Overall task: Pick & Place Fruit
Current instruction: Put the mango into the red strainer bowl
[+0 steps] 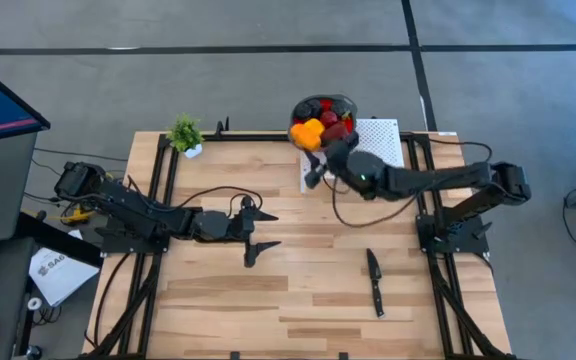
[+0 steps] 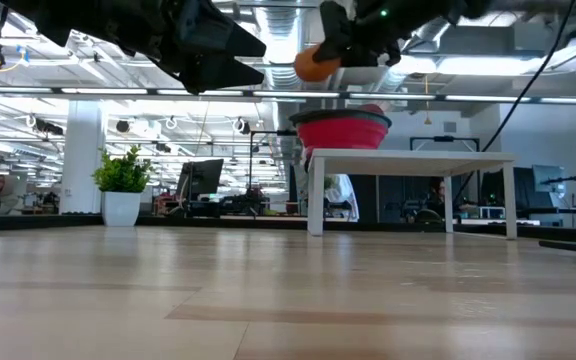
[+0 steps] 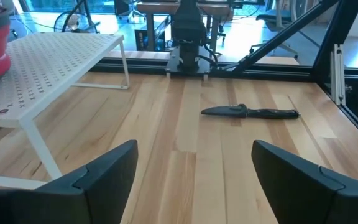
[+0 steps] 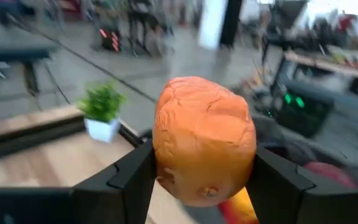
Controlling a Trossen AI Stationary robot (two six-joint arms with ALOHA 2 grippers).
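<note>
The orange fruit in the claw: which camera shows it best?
The right wrist view: the orange fruit fills it, clamped in the right gripper. The low view shows it small; the high view cannot single it out; the left wrist view misses it.

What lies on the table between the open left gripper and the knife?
Bare wood only. The left wrist view shows nothing between the left gripper and the knife; the high view agrees.

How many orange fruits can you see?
2 that I can tell. One orange fruit is held up in the right gripper, beside the red bowl. Another orange piece lies in the bowl's pile. More may be hidden underneath.
</note>
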